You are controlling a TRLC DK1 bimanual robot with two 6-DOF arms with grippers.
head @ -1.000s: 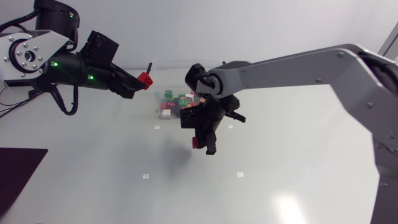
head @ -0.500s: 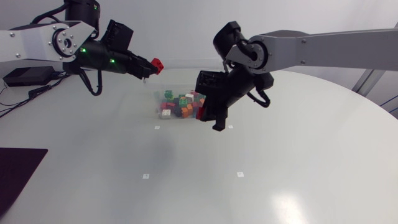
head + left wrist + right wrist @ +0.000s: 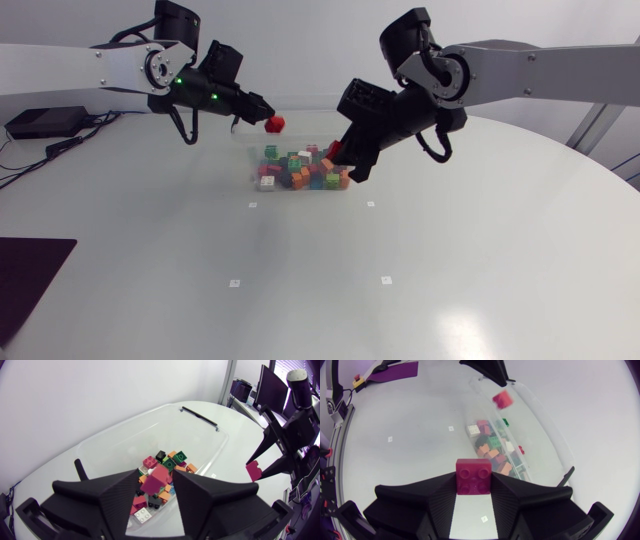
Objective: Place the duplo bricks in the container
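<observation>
Both arms are now hanging nearer the table's (image 3: 330, 300) far edge than before, over the container (image 3: 252, 152) of bricks. My left gripper (image 3: 262, 108) is standing open, its red brick (image 3: 275, 124) dropping free just off the fingertips. My right gripper (image 3: 343, 158) is clamping a dark red brick (image 3: 474, 475) beside the container's right end.

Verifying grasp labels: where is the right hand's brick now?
Head view: the dark red brick is clamped in the right hand, above the table beside the container's right-arm end.
</observation>
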